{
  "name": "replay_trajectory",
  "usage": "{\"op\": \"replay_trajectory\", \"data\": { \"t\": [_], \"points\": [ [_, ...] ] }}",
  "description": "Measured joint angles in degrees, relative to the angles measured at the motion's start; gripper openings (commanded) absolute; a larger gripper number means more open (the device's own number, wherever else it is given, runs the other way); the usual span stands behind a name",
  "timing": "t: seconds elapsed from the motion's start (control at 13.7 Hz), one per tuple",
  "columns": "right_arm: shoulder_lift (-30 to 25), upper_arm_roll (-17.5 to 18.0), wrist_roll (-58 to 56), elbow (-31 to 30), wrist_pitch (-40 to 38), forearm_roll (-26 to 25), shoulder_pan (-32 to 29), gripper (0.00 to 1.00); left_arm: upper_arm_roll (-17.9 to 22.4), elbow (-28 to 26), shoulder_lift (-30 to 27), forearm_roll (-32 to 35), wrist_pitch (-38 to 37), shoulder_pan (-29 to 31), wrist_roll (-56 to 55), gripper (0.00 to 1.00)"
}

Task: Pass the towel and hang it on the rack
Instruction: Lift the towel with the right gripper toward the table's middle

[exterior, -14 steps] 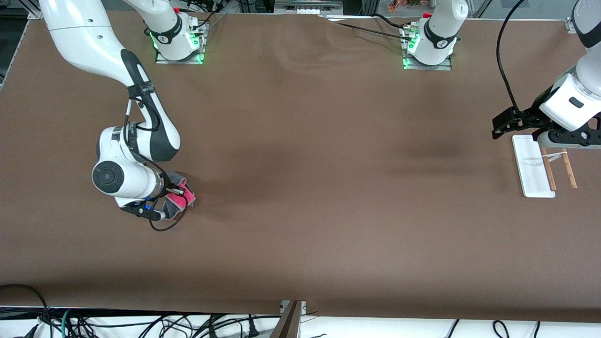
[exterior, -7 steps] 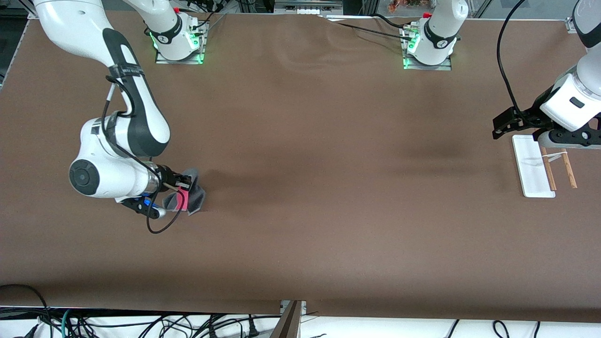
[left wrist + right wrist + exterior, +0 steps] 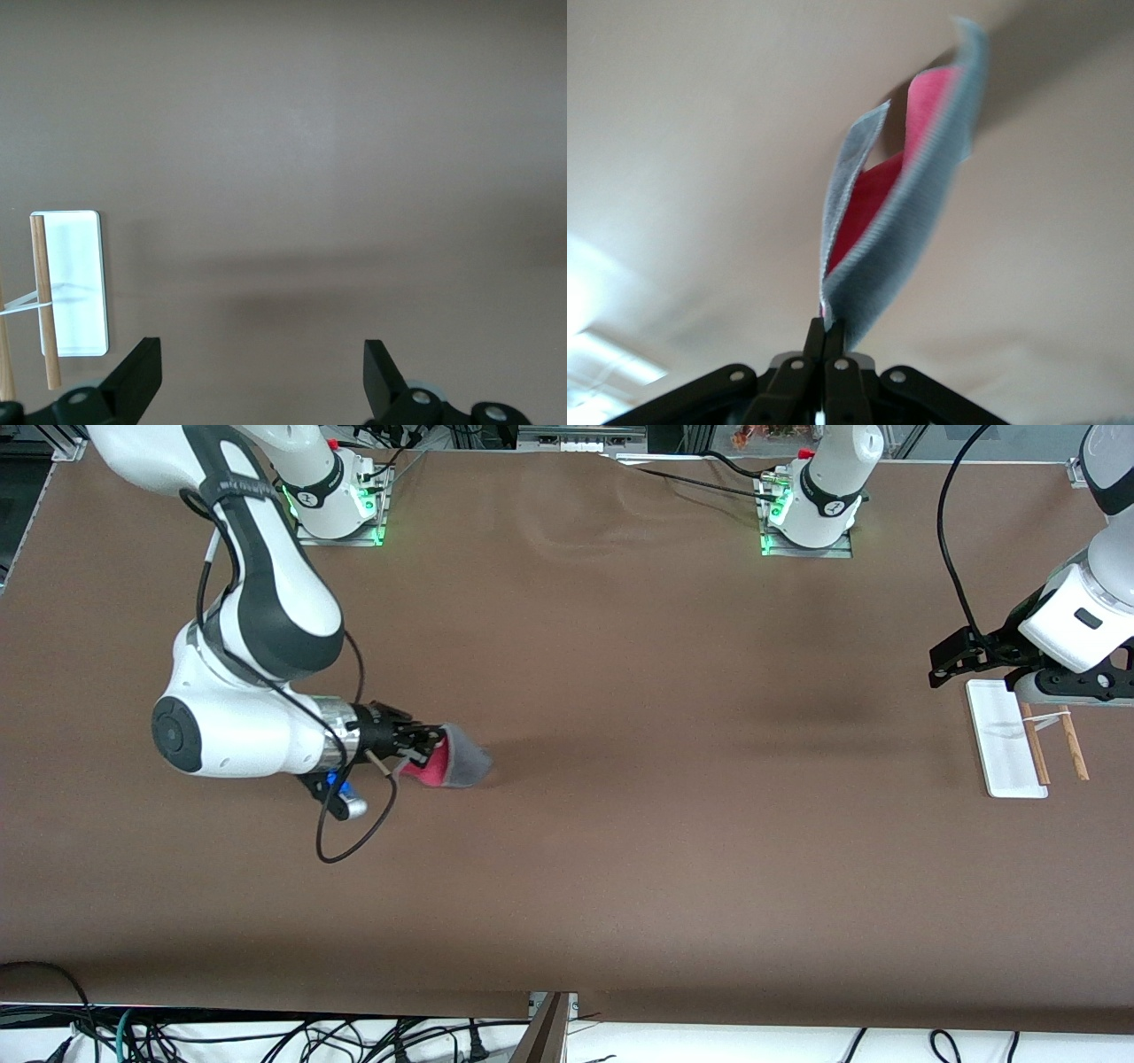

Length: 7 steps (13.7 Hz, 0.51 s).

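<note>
My right gripper is shut on the towel, a small grey cloth with a pink-red inner side, and holds it up over the table toward the right arm's end. In the right wrist view the towel stands folded out of my closed gripper. The rack has a flat white base and two thin wooden rods; it lies at the left arm's end. My left gripper is open and empty, hovering beside the rack. The left wrist view shows the rack and my open gripper.
The brown table cover stretches between the two arms. A loose black cable hangs from the right wrist. The arm bases stand along the edge farthest from the front camera.
My right arm has lifted the towel off the table and swung it toward the middle of the table, turning the gripper to point sideways. The left arm has not moved.
</note>
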Motion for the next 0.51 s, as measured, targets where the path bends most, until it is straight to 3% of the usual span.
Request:
{"op": "replay_trajectory", "data": {
  "t": [0.51],
  "points": [
    [0.0, 10.8, 24.4, 2.7, 12.2, 16.0, 0.2, 0.00, -0.2, 0.0, 0.2, -0.7, 0.0, 0.0, 0.0, 1.00]
  ]
}}
